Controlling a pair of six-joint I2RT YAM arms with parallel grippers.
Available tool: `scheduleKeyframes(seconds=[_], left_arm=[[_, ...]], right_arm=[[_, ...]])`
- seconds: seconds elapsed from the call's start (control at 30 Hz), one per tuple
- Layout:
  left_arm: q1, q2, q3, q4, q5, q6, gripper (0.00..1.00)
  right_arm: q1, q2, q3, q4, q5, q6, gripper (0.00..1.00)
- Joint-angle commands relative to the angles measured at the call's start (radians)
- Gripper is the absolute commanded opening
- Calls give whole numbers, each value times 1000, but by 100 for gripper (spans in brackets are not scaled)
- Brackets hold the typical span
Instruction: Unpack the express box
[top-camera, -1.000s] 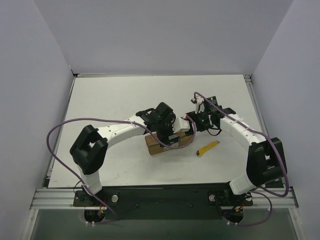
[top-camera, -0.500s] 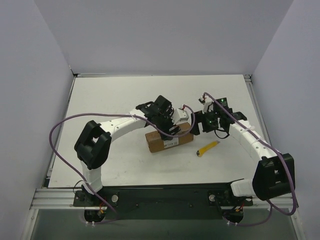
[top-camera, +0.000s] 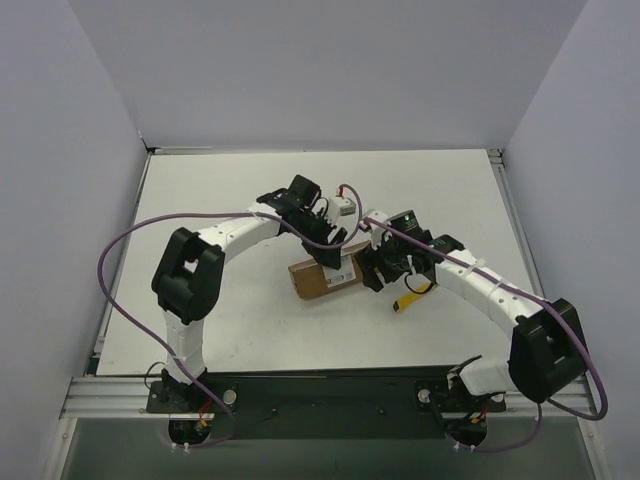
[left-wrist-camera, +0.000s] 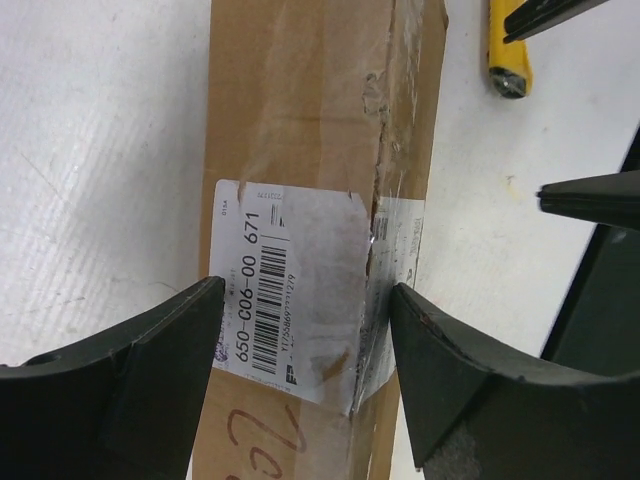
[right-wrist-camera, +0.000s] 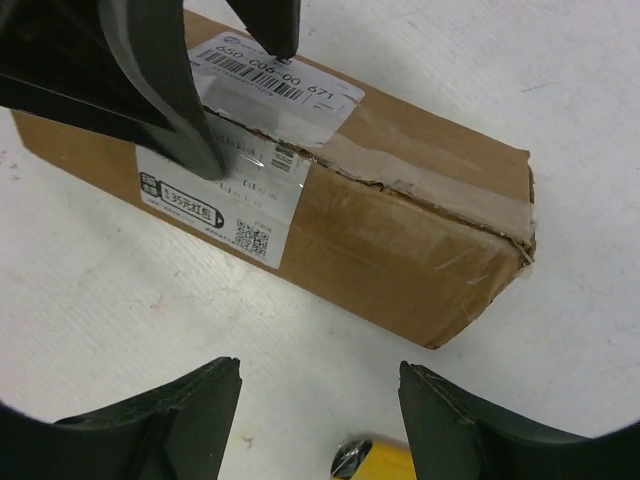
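Observation:
The express box (top-camera: 318, 281) is a long brown carton with a white label and a tape strip, lying flat at the table's middle. In the left wrist view the box (left-wrist-camera: 300, 120) runs away from me. My left gripper (left-wrist-camera: 307, 300) is open, its two fingertips astride the box, one at the top face's far edge, one in front of the near side. From above, the left gripper (top-camera: 336, 248) sits over the box's far side. My right gripper (right-wrist-camera: 320, 375) is open just off the box's (right-wrist-camera: 400, 230) right end, low over the table, holding nothing.
A yellow utility knife (top-camera: 405, 301) lies on the white table (top-camera: 200, 210) to the right of the box, and its end (right-wrist-camera: 370, 460) shows between the right fingers. Purple cables loop off both arms. White walls close in the table on three sides.
The right arm swung left and nearer, from beyond the box's right end down beside it over the knife, its jaws narrowing a little. The left gripper moved a little farther out over the box and narrowed.

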Motion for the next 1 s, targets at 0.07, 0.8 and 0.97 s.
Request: scheduleKeyframes(seconds=[0.07,0.8,0.97], left_arm=[[95,72,-26,35,247,-225,77],[249,121,-135,325,475,-576,79],[243,132,-112,261,435,-509,76]], right_arm=[[12,78,83,52,68,-18,61],[67,265,268,41,68,35,31],[72,285,233,39,62,37,23]])
